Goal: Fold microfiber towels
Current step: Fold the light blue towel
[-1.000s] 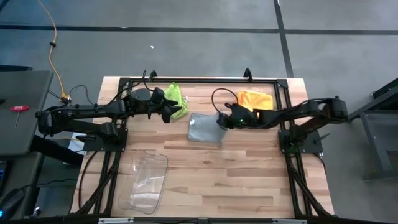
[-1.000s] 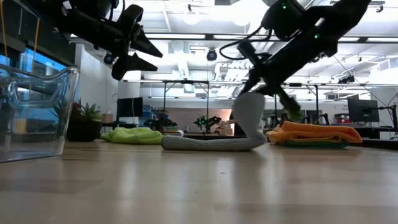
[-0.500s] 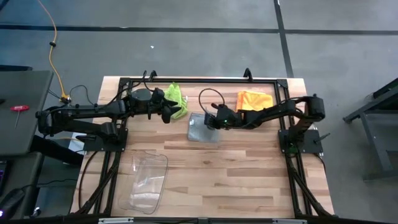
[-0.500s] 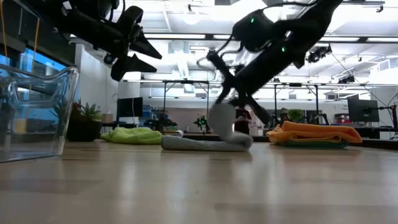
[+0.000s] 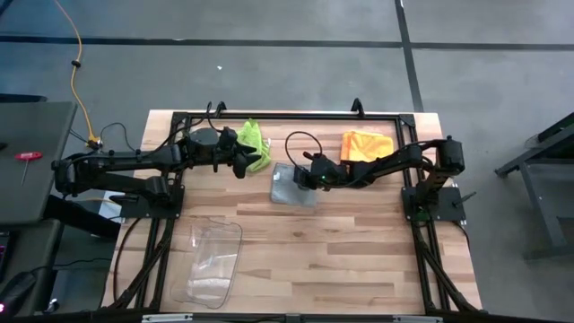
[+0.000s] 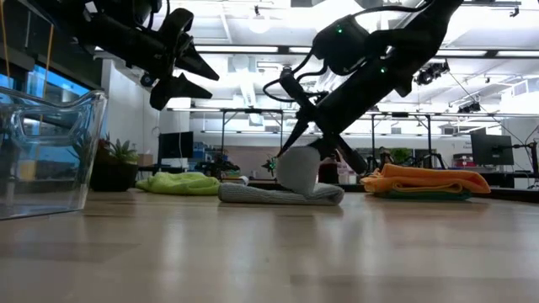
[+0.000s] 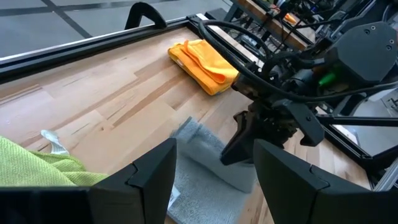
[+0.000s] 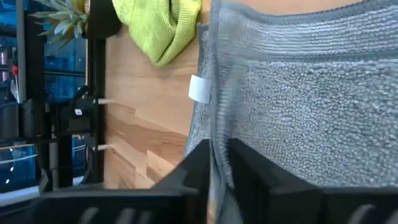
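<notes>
A grey towel (image 5: 289,187) lies flat on the table's middle, its right part raised and curled over the rest (image 6: 296,171). My right gripper (image 5: 303,176) is shut on that raised part, just above the flat layer (image 6: 261,194). A lime green towel (image 5: 254,142) lies crumpled at the far edge. My left gripper (image 5: 246,161) hangs open and empty above the table, beside the green towel. A folded orange towel (image 5: 368,144) rests on the table at the far right. My right gripper pinches the grey towel's hemmed edge (image 8: 215,134) between its two fingers (image 8: 196,168). The fingers slant down from the table's right side. The held edge is lifted and bent over toward the left, while the rest of the towel lies on the table.
A clear plastic bin (image 5: 213,260) lies near the front left. A small spiky plant (image 6: 114,156) stands beyond the far left edge. A black frame (image 5: 287,115) rims the table's far edge. Bare wood stretches across the near half.
My right gripper has gone toward the table's left edge and down, carrying the grey towel's right edge over the part that stayed flat. The raised fold now stands over the towel's middle.
</notes>
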### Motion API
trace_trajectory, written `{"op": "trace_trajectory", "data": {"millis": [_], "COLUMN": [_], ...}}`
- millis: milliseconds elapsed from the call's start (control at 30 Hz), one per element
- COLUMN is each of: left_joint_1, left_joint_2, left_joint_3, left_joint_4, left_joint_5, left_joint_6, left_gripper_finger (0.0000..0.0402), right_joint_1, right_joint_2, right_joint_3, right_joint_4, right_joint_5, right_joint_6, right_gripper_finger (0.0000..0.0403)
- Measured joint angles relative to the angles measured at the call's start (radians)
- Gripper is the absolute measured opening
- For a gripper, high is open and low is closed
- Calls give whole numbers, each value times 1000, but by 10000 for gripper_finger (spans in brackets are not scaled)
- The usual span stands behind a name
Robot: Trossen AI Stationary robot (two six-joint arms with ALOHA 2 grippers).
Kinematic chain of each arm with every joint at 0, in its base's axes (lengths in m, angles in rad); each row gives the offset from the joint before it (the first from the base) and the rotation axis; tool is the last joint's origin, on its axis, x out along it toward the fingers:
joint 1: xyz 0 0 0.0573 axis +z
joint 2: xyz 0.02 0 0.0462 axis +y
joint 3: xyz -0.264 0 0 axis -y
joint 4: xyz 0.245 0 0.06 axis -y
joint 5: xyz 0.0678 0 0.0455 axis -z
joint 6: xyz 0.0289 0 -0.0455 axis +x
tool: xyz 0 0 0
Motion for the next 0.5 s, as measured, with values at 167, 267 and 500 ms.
{"op": "trace_trajectory", "data": {"millis": [167, 267, 500], "left_joint_1": [0, 0, 0], "left_joint_2": [0, 0, 0], "left_joint_3": [0, 0, 0], "left_joint_4": [0, 0, 0], "left_joint_5": [0, 0, 0], "left_joint_6": [0, 0, 0], "left_gripper_finger": [202, 202, 202], "right_joint_1": [-3, -7, -22], "right_joint_2": [0, -1, -2], "right_joint_3": [0, 0, 0], "right_joint_4": [104, 158, 345], "right_joint_5": [-4, 12, 13], "right_joint_6": [0, 8, -66], "right_gripper_finger": [141, 195, 266]}}
